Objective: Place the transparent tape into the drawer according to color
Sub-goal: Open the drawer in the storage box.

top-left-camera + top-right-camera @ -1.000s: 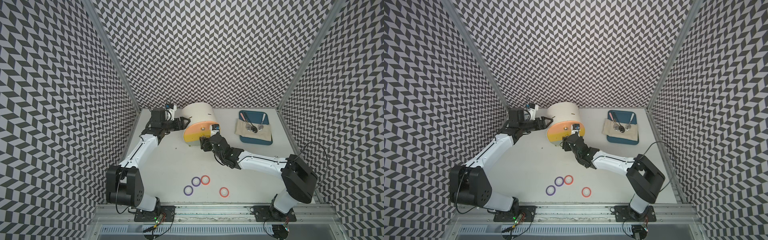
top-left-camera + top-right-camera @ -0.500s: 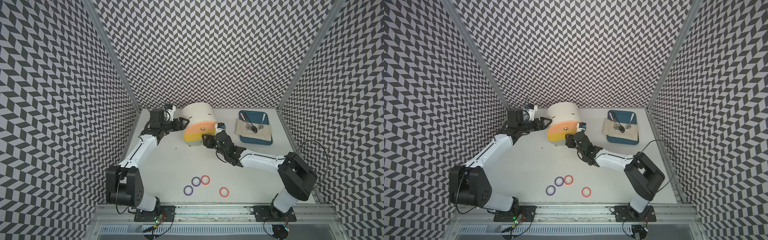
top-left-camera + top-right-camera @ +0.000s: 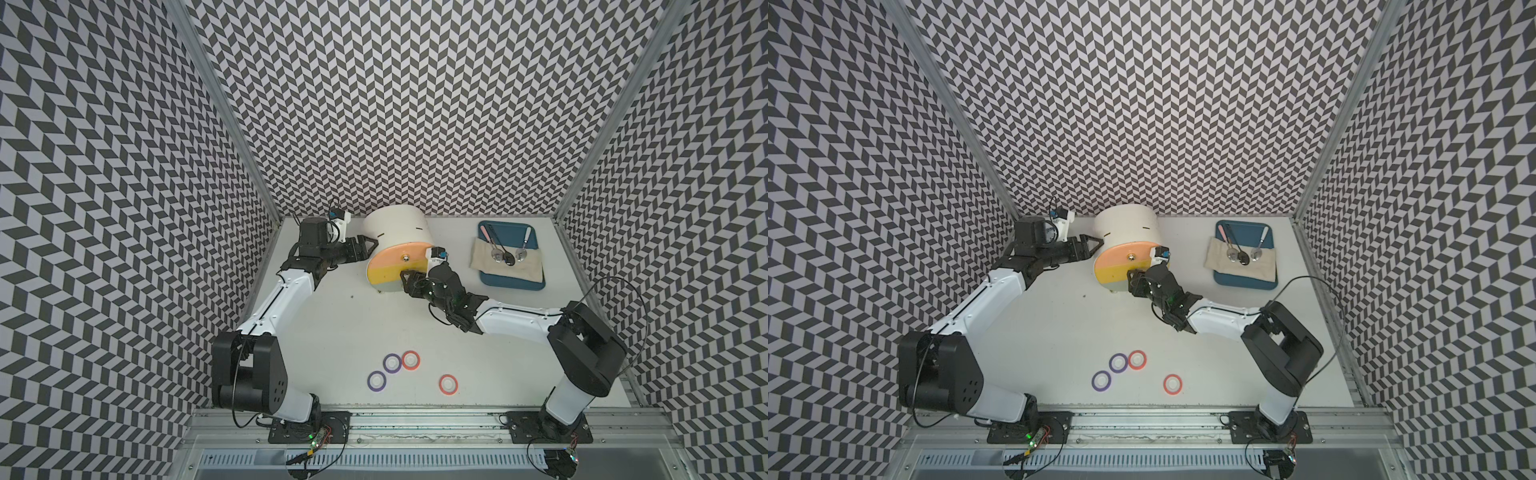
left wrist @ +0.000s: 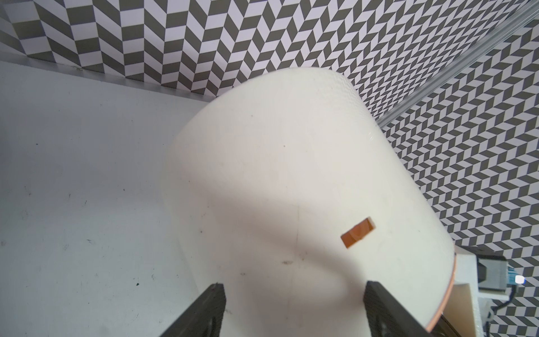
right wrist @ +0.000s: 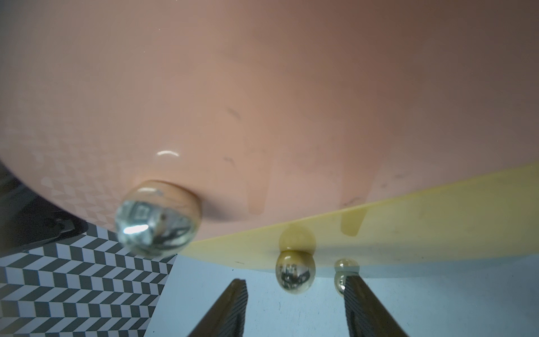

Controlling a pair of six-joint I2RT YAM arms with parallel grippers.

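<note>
- White arch-topped cabinet [image 3: 395, 224] stands at 12 o'clock on the worktop [image 3: 332, 324], close to the back wall in both top views, with its front facing about 6 o'clock.
- Stacked on that front from the top down are the pink drawer [image 3: 390, 258], the yellow drawer [image 3: 382, 274] and the grey-green drawer [image 3: 386, 287]. All three look pushed in flush.
- Four tape rings lie flat on the worktop near 6 o'clock, outside the drawers. A purple ring [image 3: 392, 363] sits side by side with a red ring [image 3: 410, 360], touching or nearly so. A second purple ring [image 3: 376, 380] lies just at its 7 o'clock. A second red ring [image 3: 448, 383] lies apart, toward 4 o'clock of the pair.
- The left arm [image 3: 286, 299] reaches to the cabinet's 9 o'clock side. Its jaws stand wide open with nothing between them, their tips at the curved white wall near the front edge. Whether they touch it cannot be told.
- The right arm [image 3: 515, 322] comes in from 4 o'clock to the drawer fronts. Its jaws are open, and in the right wrist view the yellow drawer's knob [image 5: 295, 274] sits in the gap between them, with space on both sides.
- The pink drawer's knob [image 5: 157, 217] shows blurred, and the grey-green drawer's knob [image 5: 339, 280] is partly hidden behind one jaw.
- At 2 o'clock a blue tray [image 3: 511, 284] carries a beige cloth [image 3: 519, 270] and spoons [image 3: 505, 257].
</note>
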